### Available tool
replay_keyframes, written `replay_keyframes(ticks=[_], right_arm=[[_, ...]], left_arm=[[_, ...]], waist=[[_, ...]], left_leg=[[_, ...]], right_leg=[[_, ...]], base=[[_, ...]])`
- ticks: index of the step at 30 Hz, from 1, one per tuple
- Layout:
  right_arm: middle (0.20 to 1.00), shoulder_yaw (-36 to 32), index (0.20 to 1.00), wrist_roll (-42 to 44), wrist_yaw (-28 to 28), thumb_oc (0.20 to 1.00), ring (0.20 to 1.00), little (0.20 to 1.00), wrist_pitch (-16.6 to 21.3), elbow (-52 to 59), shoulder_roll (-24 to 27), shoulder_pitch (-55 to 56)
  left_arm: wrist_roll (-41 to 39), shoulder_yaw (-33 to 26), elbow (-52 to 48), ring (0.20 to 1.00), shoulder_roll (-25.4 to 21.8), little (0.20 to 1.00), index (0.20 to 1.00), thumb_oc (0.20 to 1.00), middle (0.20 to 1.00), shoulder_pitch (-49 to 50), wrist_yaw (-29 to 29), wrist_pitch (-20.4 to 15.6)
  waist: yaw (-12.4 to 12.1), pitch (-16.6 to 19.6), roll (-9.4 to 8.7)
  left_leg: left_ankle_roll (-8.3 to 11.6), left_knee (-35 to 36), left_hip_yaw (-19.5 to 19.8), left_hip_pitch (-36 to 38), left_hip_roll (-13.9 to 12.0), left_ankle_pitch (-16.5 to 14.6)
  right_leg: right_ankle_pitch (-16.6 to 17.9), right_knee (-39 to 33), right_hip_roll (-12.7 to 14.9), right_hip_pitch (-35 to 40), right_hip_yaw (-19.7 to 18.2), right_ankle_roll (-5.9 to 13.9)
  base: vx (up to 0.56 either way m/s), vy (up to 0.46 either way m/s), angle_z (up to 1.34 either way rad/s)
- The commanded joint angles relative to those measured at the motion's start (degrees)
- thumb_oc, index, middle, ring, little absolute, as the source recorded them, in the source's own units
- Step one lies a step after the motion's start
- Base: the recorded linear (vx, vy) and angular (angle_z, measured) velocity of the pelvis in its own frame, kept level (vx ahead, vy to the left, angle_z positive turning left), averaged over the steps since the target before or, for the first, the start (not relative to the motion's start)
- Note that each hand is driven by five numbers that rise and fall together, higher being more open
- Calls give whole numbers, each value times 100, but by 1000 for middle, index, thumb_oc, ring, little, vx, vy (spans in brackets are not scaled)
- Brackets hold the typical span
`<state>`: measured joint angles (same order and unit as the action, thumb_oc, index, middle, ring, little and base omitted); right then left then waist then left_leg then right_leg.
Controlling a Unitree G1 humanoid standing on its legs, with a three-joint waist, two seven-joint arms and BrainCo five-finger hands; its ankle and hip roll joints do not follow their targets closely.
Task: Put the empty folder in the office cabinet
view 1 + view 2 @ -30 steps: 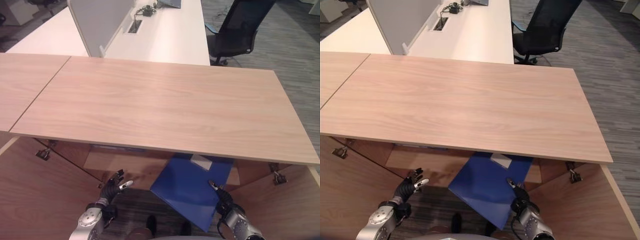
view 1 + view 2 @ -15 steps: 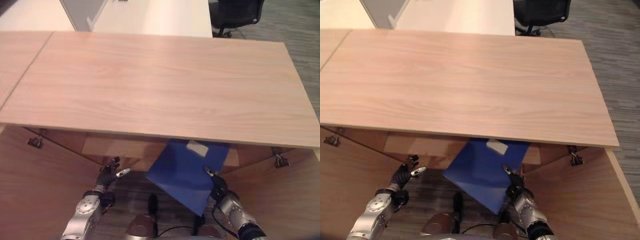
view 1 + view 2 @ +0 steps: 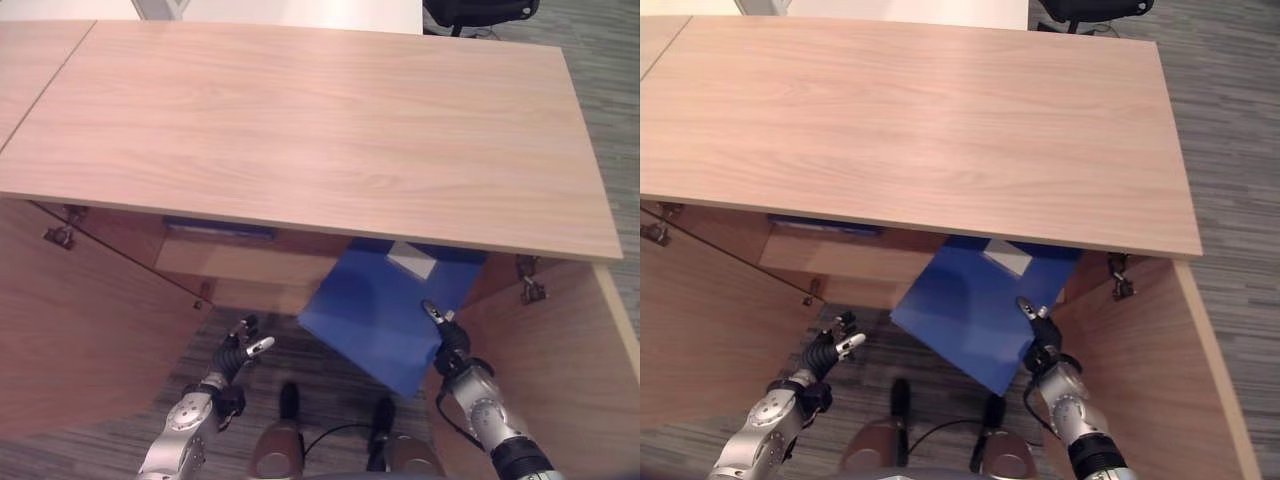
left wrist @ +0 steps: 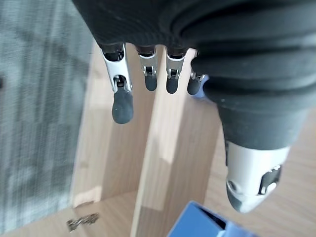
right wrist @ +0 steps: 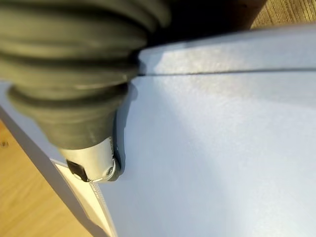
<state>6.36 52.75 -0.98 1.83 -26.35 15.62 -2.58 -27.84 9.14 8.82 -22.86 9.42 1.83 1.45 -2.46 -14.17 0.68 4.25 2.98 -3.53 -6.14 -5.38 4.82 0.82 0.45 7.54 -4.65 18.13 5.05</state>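
Your right hand (image 3: 446, 338) pinches the blue folder (image 3: 385, 310) at its near edge, thumb on its face; the folder tilts under the desk (image 3: 300, 120) top, its far end reaching into the open cabinet (image 3: 830, 265). Your left hand (image 3: 235, 352) hangs apart, fingers (image 4: 122, 101) released and straight, holding nothing, over the carpet floor (image 3: 870, 355).
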Motion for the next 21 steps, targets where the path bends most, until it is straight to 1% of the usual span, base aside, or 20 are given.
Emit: replay_keyframes(ticks=[1, 3, 4, 5, 6, 7, 11, 12, 16, 18, 19, 20, 21], right_arm=[[200, -106, 200, 127, -126, 200, 200, 200, 240, 723, -171, -238], [200, -92, 200, 174, -90, 200, 200, 200, 295, 861, -184, -350], [200, -92, 200, 174, -89, 200, 200, 200, 294, 862, -185, -351], [200, -44, 200, 266, -42, 200, 200, 200, 377, 1026, -220, -484], [200, -44, 200, 266, -39, 200, 200, 200, 377, 1027, -221, -487], [200, -12, 200, 354, 52, 200, 200, 200, 486, 1154, -285, -707], [200, 39, 200, 464, 255, 200, 200, 200, 764, 1452, -389, -1184], [200, 38, 200, 463, 258, 200, 200, 200, 765, 1452, -389, -1189], [200, 14, 200, 525, 449, 200, 200, 200, 1045, 1767, -432, -1633], [200, -43, 200, 445, 598, 200, 200, 200, 1232, 2050, -368, -1914], [200, -131, 200, 249, 735, 200, 200, 200, 1314, 2158, -265, -2039], [200, -168, 200, 144, 783, 200, 200, 200, 1341, 2250, -219, -2072], [200, -228, 200, 48, 834, 200, 200, 200, 1381, 2410, -186, -2113]], left_arm=[[73, -130, -438, 1000, -331, 1000, 1000, 1000, 1000, 253, 90, -239], [11, -176, -518, 1000, -399, 1000, 1000, 1000, 1000, 287, 70, -274], [10, -177, -518, 1000, -400, 1000, 1000, 1000, 1000, 287, 70, -274], [-50, -167, -566, 1000, -427, 1000, 1000, 1000, 1000, 302, 45, -300], [-51, -168, -566, 1000, -428, 1000, 1000, 1000, 1000, 300, 45, -300], [-112, -172, -672, 1000, -459, 1000, 1000, 1000, 1000, 300, 15, -338], [-208, -66, -874, 1000, -487, 1000, 1000, 1000, 1000, 272, -9, -423], [-209, -67, -873, 1000, -487, 1000, 1000, 1000, 1000, 267, -9, -423], [-278, 107, -1043, 1000, -531, 1000, 1000, 1000, 1000, 141, -16, -491], [-311, 162, -1230, 1000, -569, 1000, 1000, 1000, 1000, 77, -29, -536], [-293, 185, -1270, 1000, -576, 1000, 1000, 1000, 1000, 37, -47, -559], [-254, 183, -1270, 1000, -561, 1000, 1000, 1000, 1000, 5, -70, -563], [-192, 177, -1288, 1000, -544, 1000, 1000, 1000, 1000, -49, -123, -579]], waist=[[-48, 55, -231], [-81, -49, -219], [-82, -41, -221], [-130, -141, -200], [-132, -131, -203], [-188, -212, -193], [-275, -346, -155], [-277, -340, -156], [-331, -422, -128], [-368, -451, -169], [-373, -446, -208], [-377, -440, -229], [-364, -430, -260]], left_leg=[[-114, -624, 104, -458, 90, -507], [-148, -839, 69, -715, 124, -583], [-149, -851, 67, -731, 124, -589], [-133, -1083, 76, -935, 113, -787], [-134, -1101, 74, -958, 113, -794], [-167, -1352, 71, -1255, 153, -873], [-235, -1903, 82, -1794, 177, -1077], [-236, -1924, 81, -1816, 176, -1088], [-299, -2519, 133, -2430, 215, -1262], [-334, -3014, 173, -2972, 249, -1411], [-361, -3395, 192, -3339, 249, -1548], [-380, -3615, 209, -3531, 239, -1627], [-416, -4083, 244, -3886, 228, -1792]], right_leg=[[-216, 381, 225, -182, -95, 33], [-215, 537, 309, -418, -149, 38], [-218, 545, 311, -433, -153, 38], [-342, 772, 361, -645, -248, 63], [-346, 785, 364, -667, -252, 64], [-362, 984, 430, -931, -288, 56], [-480, 1479, 570, -1435, -400, 15], [-489, 1497, 573, -1456, -405, 15], [-691, 2100, 680, -2033, -448, -60], [-918, 2662, 732, -2566, -509, -137], [-1057, 3057, 787, -2936, -539, -170], [-1159, 3312, 801, -3133, -561, -195], [-1337, 3791, 829, -3486, -597, -243]], base=[[-35, 97, -3], [-58, 82, 0], [-34, 62, -4], [-1, 29, -8], [-65, 69, -12], [-84, 65, -9], [-68, 61, -6], [-37, 30, -1], [-49, 28, 9], [-86, 13, 23], [-86, -1, 19], [-46, -9, 19], [-9, -24, 14]])
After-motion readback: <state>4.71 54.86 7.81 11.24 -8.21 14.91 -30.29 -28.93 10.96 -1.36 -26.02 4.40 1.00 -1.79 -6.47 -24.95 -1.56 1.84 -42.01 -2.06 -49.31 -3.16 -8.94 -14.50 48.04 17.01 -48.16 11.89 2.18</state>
